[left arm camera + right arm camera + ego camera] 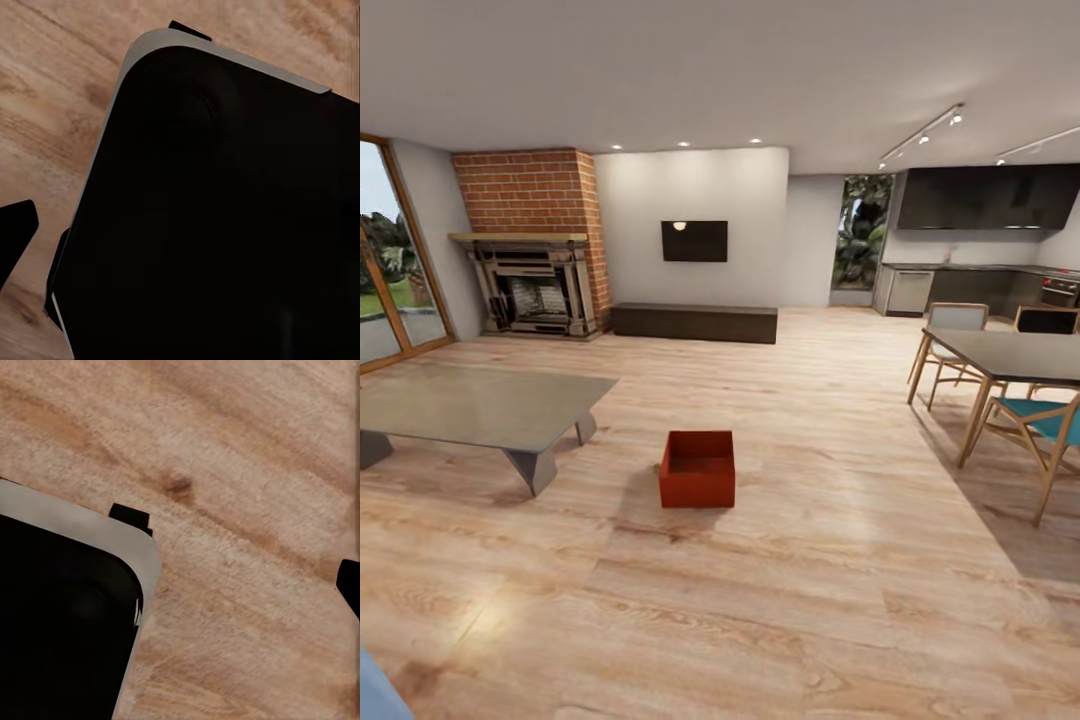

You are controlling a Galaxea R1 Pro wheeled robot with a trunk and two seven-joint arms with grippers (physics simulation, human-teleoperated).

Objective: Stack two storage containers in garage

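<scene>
Red-orange box [698, 468] sits alone on the wood floor [780, 600] near the low table [480, 405], looks rigid, light and lidless, so I'd pinch opposite top rims with both arms; can't tell how wide either set of fingers is.

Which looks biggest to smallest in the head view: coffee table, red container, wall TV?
1. Coffee table
2. Red container
3. Wall TV
The TV hangs far back, so distance shrinks it; its true size against the container is unsure.
</scene>
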